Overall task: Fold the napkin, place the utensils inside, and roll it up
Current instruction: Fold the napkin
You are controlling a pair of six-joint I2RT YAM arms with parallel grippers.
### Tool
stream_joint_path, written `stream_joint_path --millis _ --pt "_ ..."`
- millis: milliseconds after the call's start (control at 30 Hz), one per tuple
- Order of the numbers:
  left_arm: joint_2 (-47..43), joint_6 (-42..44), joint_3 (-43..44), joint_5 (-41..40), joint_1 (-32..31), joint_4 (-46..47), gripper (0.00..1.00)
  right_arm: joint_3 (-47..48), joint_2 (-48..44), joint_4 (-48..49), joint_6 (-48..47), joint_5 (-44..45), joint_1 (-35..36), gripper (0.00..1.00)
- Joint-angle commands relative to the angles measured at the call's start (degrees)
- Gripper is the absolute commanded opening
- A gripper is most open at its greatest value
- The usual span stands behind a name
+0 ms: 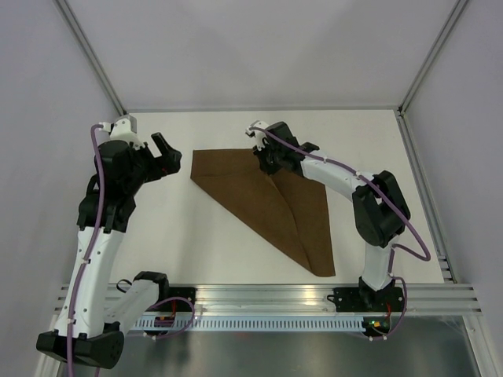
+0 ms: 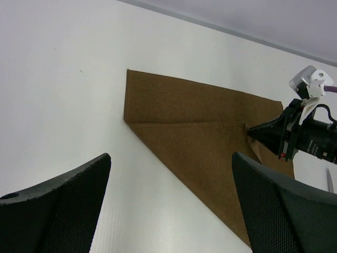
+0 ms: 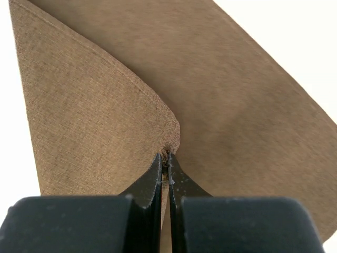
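The dark brown square cloth napkin [image 1: 271, 206] lies on the white counter [image 1: 196, 251], partly folded into a rough triangle. One point is towards the arms' bases and one long edge lies on the far side. The right fingers [image 3: 152, 185] are pressed together on a small bunch of the napkin's upper layer. From that pinch a raised crease runs down through the cloth, so the flap is lifted off the layer beneath rather than lying flat.

The left fingers [image 2: 58, 205] are spread wide and hold nothing. They hover above bare counter, well apart from the cloth's nearest corner. I cannot make out the knife for certain in any view.

The step looks like finishing the fold. To do it well:

- Carry the pinched flap low, just above the lower layer, so it does not drag that layer along.
- Line the carried edge up with the edge beneath the right fingers before lowering.
- Let go only once the flap lies flat.
- If the cloth starts to slide, bring the spread left fingers down on the corner nearest them to hold it.

The pinch is small, so a quick pull may slip it free.
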Motion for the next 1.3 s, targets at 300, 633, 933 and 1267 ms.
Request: stream_joint_path --millis 300,633,933,1267 --pt "0.8 -1.6 -1.3 1.5 0.2 3.0 1.0 1.4 3.2 3.5 -1.1 1.0 -7.2 0.0" --pt "1.0 -1.8 -2.6 2.0 0.1 4.1 1.0 3.0 5.0 4.4 -0.2 -0.1 -12.8 0.0" --pt "1.0 -1.9 -3.6 2.0 0.1 4.5 1.0 4.1 6.5 5.5 0.8 -0.8 -15.9 0.01" --pt "1.0 -1.6 -4.4 1.8 0.2 4.7 1.0 4.4 7.7 5.9 1.3 -0.8 -17.6 0.0"
